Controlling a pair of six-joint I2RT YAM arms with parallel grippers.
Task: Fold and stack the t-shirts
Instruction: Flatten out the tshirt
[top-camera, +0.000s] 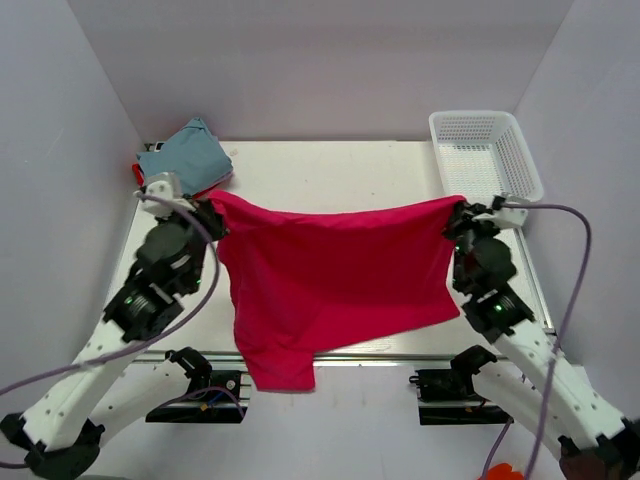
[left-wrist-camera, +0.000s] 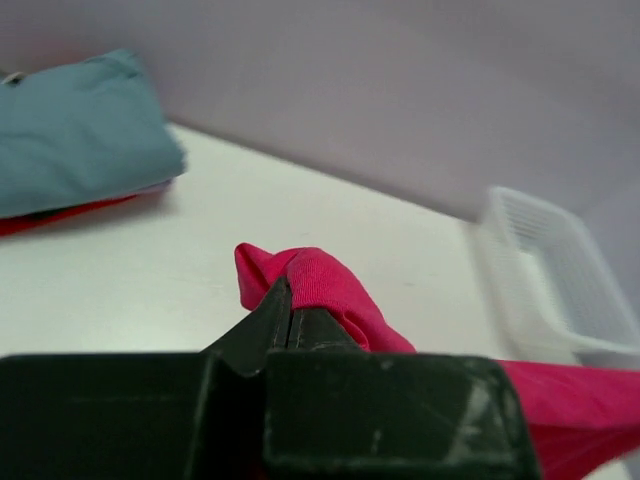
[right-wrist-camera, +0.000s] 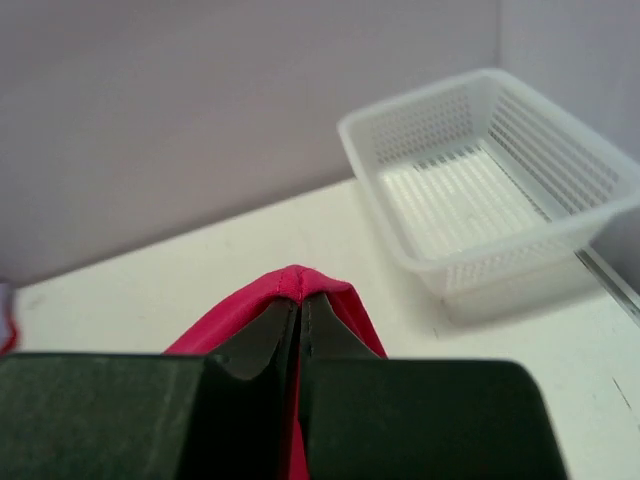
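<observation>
The magenta-pink t-shirt (top-camera: 335, 275) hangs spread between my two grippers above the table, its lower part draping over the near edge. My left gripper (top-camera: 207, 207) is shut on its left top corner (left-wrist-camera: 318, 283). My right gripper (top-camera: 458, 212) is shut on its right top corner (right-wrist-camera: 298, 283). The light blue-grey t-shirt (top-camera: 185, 155) lies folded at the back left on top of the red t-shirt (top-camera: 137, 174), of which only an edge shows. Both also show in the left wrist view: the blue-grey t-shirt (left-wrist-camera: 75, 130) and the red t-shirt's edge (left-wrist-camera: 60, 213).
A white plastic mesh basket (top-camera: 485, 155) stands at the back right corner, just behind my right gripper; it also shows in the right wrist view (right-wrist-camera: 490, 180) and the left wrist view (left-wrist-camera: 550, 275). Grey walls close in the back and both sides.
</observation>
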